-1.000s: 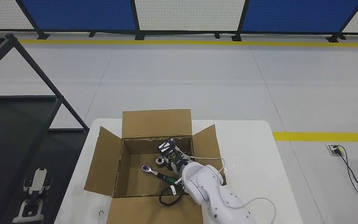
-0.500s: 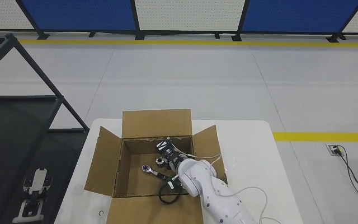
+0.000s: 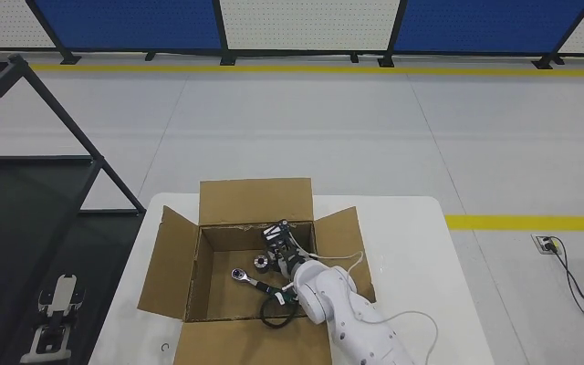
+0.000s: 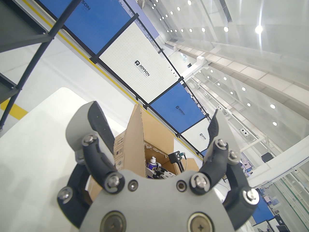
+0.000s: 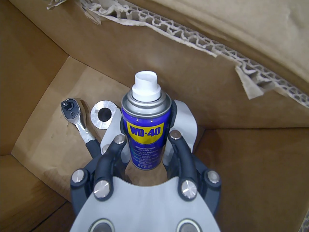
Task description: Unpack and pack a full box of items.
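Right inside the box (image 3: 173,265), the right gripper (image 5: 147,131) has its fingers (image 5: 186,119) closed around a spray can (image 5: 144,112), one pressed against each side of the body. The can stands upright: blue, with a yellow panel on the front, a silvery metal shoulder and a white plastic cap on top. Its base is hidden behind the gripper, so I can't tell whether it touches the box floor. Just beside the can, flat on the box floor, lies a round metal ring (image 5: 104,114), and next to that a ratchet wrench (image 5: 74,118) with its square drive facing up. Behind them rises the box wall with its torn corrugated edge. Outside the box, over the white desk (image 4: 36,134), the left gripper (image 4: 157,112) hangs with its fingers spread wide, holding nothing.
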Robot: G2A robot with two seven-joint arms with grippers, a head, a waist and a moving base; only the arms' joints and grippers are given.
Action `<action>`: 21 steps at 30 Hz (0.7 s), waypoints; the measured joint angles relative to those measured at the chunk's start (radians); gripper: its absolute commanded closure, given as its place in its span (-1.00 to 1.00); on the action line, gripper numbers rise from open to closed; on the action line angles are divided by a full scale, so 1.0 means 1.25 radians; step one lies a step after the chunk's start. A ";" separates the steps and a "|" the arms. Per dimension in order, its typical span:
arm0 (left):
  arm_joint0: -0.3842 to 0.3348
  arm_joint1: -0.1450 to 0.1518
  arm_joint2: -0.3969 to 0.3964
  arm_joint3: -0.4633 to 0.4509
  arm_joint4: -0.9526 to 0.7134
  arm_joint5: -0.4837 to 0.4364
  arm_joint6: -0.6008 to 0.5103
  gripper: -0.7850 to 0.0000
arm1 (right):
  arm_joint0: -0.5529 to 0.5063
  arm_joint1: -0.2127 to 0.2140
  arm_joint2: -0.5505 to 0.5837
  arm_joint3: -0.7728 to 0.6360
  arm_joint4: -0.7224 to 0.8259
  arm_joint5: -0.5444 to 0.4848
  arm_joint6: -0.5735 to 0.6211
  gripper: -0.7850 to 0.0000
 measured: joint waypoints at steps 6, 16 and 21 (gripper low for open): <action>0.000 0.000 0.000 0.000 0.000 0.000 0.000 -1.00 | -0.013 0.001 0.008 -0.016 -0.017 0.004 0.004 -0.62; 0.000 0.000 0.000 0.000 0.000 0.000 0.000 -1.00 | -0.056 0.010 0.035 -0.077 -0.054 0.003 0.013 -0.62; 0.000 0.000 0.000 0.000 0.000 0.000 0.000 -1.00 | -0.072 0.013 0.047 -0.098 -0.064 -0.003 0.018 -0.61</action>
